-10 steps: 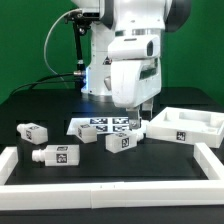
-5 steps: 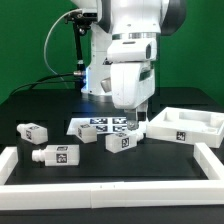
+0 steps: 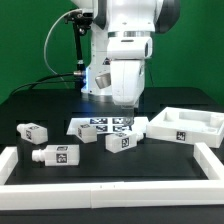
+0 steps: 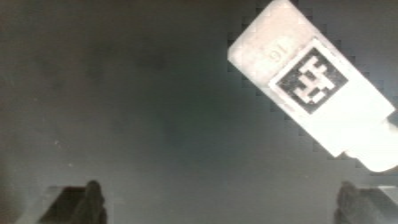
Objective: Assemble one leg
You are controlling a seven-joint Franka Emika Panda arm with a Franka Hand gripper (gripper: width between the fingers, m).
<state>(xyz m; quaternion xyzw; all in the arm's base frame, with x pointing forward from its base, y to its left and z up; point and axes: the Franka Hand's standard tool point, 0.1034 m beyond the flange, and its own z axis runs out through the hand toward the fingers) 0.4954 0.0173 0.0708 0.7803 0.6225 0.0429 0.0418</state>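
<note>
Arm has moved sideways over the last second; the gripper (image 3: pixel 134 106) now hangs above the marker board (image 3: pixel 98 126), clear of the tray (image 3: pixel 170 131). Wrist view shows the fingers spread, holding nothing. The nearest leg (image 3: pixel 122 142) lies flat on the table just in front of the board, untouched. Judgement: repositioning, no grasp begun yet.

Leg (image 4: pixel 320 85): white, black-and-white square tag on its side. Other legs (image 3: pixel 34 132) match, same kind of tag. Table (image 3: pixel 60 105) black. Marker board (image 3: pixel 100 126) white with black tag squares. Tray-shaped part (image 3: pixel 190 122) white, one black-and-white tag. Rail (image 3: pixel 110 188) round the table white. Arm (image 3: pixel 125 70) white, black at the joints. Gripper (image 4: pixel 222 205) fingers (image 4: pixel 71 203) dark grey. Backdrop (image 3: pixel 25 40) green.
</note>
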